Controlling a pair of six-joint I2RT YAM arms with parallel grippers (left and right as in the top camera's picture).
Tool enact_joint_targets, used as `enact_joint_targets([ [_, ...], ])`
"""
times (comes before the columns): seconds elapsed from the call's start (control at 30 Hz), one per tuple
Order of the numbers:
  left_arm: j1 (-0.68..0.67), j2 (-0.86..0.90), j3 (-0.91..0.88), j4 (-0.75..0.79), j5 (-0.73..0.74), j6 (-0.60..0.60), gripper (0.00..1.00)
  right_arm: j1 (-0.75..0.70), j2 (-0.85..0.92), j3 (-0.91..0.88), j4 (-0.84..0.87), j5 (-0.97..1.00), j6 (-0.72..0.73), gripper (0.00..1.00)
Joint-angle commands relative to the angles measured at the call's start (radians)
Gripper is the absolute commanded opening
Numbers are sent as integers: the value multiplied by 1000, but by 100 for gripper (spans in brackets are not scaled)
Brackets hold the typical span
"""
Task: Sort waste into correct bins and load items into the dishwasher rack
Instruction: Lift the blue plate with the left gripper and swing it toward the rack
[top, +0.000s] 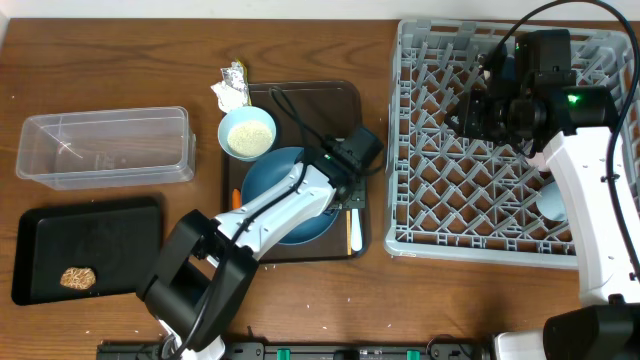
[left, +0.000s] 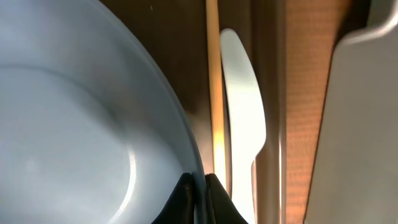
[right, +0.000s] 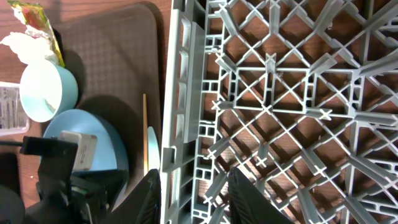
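Observation:
The large blue plate lies on the dark brown serving tray. My left gripper is shut on its right rim. In the left wrist view the fingers pinch the plate edge, with the chopstick and pale knife just beside it. My right gripper hangs open over the upper left of the grey dishwasher rack with nothing held; its wrist view shows the rack wall between the jaws. A light blue cup sits in the rack.
A bowl holding rice stands behind the plate, with a crumpled napkin and foil wrapper beyond it. The clear tub is at far left. The black tray holds a brown lump. An orange carrot peeks out left of the plate.

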Motion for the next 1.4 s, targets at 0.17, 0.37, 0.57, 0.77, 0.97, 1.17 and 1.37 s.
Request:
enact_joint_targets([
  [0.17,-46,-76,95,-121,9,4,6,-6,-18,17,1,-6,-8,30],
  [0.37,-60,-177,172,-176,7,37,6,-5,-18,17,10,-7,-8,31],
  [0.57,-57,-317,206,-170,-18,66,6,-15,-20,17,16,-7,-8,31],
  [0.77,-11,-462,230,-34,122,150,6,-82,-43,17,19,-7,4,31],
  [0.97,104,-521,230,263,438,198,6,-212,-94,17,27,-7,30,35],
  [1.17,204,-426,230,633,824,95,6,-351,-143,17,27,-7,43,43],
  [1.37,221,-230,230,1108,1005,-154,6,-500,-165,17,27,-24,90,47],
])
